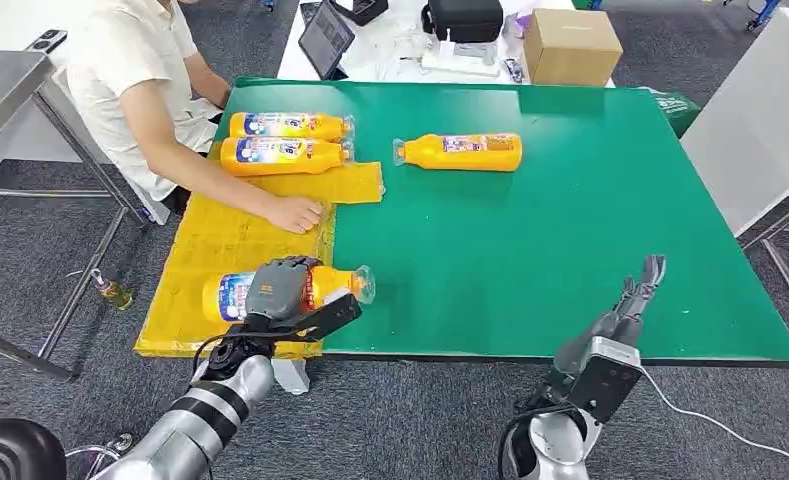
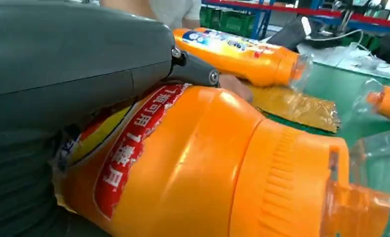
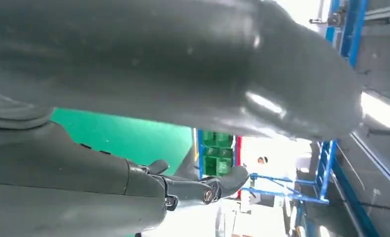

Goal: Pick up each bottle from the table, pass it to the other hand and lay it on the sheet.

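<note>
My left hand [image 1: 275,288] grips an orange bottle [image 1: 335,284] lying on its side over the near end of the yellow sheet [image 1: 210,245], clear cap pointing right. The left wrist view shows that bottle [image 2: 207,168] close up under the hand [image 2: 59,74]. Two more orange bottles [image 1: 288,126] [image 1: 282,155] lie side by side at the sheet's far end. Another bottle [image 1: 465,151] lies on the green table [image 1: 570,230] beyond the sheet. My right hand [image 1: 625,310] hangs open at the table's near right edge, fingers straight, holding nothing.
A person in a white shirt [image 1: 135,70] sits at the left, one hand [image 1: 295,213] pressing on the sheet. A cardboard box [image 1: 570,45], a tablet [image 1: 325,38] and a black case [image 1: 465,18] stand beyond the table's far edge. A metal table [image 1: 10,80] is at the far left.
</note>
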`<state>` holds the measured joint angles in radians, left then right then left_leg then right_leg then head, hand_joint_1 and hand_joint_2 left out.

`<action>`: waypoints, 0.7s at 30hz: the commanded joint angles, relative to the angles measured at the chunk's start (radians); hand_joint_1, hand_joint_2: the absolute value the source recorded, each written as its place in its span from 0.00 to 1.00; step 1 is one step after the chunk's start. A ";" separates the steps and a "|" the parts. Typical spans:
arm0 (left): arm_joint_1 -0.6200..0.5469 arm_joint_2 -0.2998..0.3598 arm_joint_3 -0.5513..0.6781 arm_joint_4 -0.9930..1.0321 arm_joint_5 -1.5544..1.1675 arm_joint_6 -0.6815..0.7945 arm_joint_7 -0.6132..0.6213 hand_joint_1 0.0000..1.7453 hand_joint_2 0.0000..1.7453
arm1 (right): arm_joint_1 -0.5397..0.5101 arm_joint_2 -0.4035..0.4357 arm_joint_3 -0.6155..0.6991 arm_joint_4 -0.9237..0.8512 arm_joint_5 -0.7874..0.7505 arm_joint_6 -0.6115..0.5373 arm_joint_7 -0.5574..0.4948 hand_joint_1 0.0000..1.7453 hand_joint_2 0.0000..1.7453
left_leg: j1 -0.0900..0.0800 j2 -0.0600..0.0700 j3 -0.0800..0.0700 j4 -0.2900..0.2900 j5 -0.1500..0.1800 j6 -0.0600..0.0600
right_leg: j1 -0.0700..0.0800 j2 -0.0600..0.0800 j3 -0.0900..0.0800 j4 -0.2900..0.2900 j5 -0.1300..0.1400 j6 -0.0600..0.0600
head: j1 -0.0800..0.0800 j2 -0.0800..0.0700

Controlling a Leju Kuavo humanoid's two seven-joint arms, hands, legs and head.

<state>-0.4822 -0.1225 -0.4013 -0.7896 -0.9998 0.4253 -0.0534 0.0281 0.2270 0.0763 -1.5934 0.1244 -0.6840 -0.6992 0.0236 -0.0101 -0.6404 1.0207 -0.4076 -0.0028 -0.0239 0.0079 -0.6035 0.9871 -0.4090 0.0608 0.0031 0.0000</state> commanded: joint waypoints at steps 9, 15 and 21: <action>-0.051 -0.004 0.061 0.155 0.109 -0.064 -0.082 0.00 1.00 | -0.037 -0.048 0.025 0.154 -0.011 -0.009 0.001 0.00 0.00 | 0.000 0.002 0.003 -0.001 -0.001 0.001 | 0.001 0.001 0.002 -0.001 0.000 -0.001 | 0.000 0.000; -0.039 -0.001 0.049 0.140 0.205 -0.222 -0.148 0.00 1.00 | -0.043 -0.056 0.026 0.172 -0.005 -0.014 0.001 0.00 0.00 | 0.000 0.002 0.003 -0.001 -0.001 0.001 | 0.001 0.001 0.003 -0.001 0.000 -0.002 | 0.000 0.000; -0.023 -0.002 0.040 0.131 0.252 -0.269 -0.191 0.00 1.00 | -0.038 -0.057 0.012 0.174 0.003 -0.014 0.001 0.00 0.00 | 0.000 0.002 0.005 -0.001 -0.001 0.001 | 0.001 0.001 0.005 -0.001 0.000 -0.002 | 0.001 0.000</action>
<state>-0.5056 -0.1247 -0.3613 -0.7073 -0.7793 0.1938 -0.2204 0.0214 0.1984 0.0858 -1.4958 0.1259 -0.6939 -0.6992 0.0236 -0.0104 -0.6390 1.0206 -0.4075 -0.0028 -0.0239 0.0079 -0.6019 0.9871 -0.4090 0.0608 0.0038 0.0000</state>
